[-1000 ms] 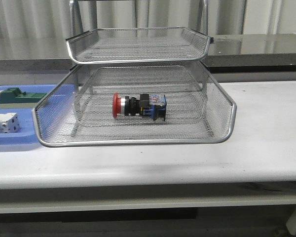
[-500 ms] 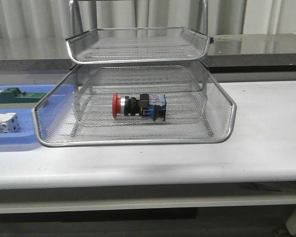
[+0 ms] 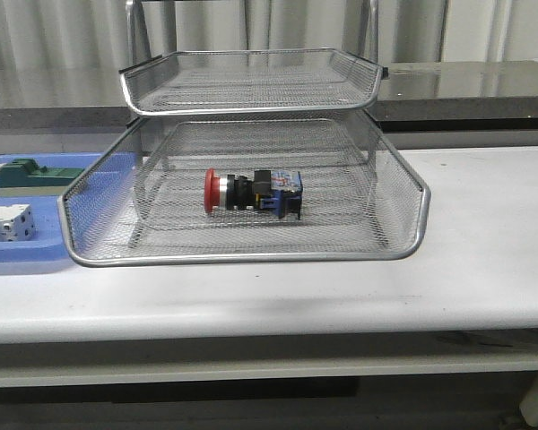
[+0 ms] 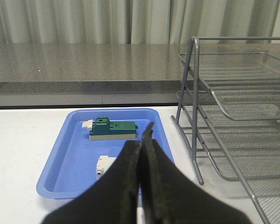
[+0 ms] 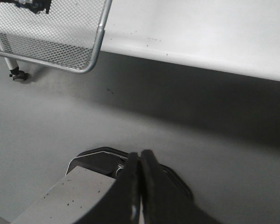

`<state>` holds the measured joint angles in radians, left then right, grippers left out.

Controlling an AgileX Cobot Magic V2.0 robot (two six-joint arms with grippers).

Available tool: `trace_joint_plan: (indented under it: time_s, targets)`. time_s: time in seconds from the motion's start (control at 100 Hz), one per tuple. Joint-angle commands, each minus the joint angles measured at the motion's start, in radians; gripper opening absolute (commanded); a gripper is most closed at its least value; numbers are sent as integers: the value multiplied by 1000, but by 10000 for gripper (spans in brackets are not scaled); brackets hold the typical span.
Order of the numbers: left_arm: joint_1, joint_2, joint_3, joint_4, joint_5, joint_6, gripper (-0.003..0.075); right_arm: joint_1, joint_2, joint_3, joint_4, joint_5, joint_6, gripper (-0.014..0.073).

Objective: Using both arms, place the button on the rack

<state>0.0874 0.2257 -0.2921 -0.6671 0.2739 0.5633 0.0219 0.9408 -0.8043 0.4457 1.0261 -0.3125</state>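
Note:
The button (image 3: 251, 193) lies on its side in the lowest tier of the wire-mesh rack (image 3: 242, 255), red head to the left, blue body to the right. No arm shows in the front view. In the left wrist view my left gripper (image 4: 142, 142) is shut and empty, pointing nearly level toward the blue tray (image 4: 74, 163) beside the rack's uprights (image 4: 186, 98). My right gripper (image 5: 140, 156) is shut with nothing in it, held well above table height past the table's front edge; a corner of the rack (image 5: 95, 49) and a bit of the button (image 5: 35, 5) show far off.
The blue plastic tray (image 3: 22, 255) sits left of the rack and holds a green block (image 4: 113, 129) and a white block (image 4: 105, 164). A grey counter (image 3: 466, 85) runs behind the table. Below the right gripper are the floor and a grey base plate (image 5: 74, 196).

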Motion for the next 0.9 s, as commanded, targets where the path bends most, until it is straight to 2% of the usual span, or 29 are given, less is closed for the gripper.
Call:
trace_joint_plan:
  time_s: [0.0, 0.47, 0.89]
  targets:
    - [4, 9, -27, -21, -67, -4, -20, 43, 42, -36, 41, -60, -22, -69]
    - [4, 9, -27, -21, -67, -4, -20, 470, 342, -38, 41, -322, -22, -61]
    - [4, 9, -27, -21, -67, -4, -20, 665, 565, -127, 12, -442, -22, -61]
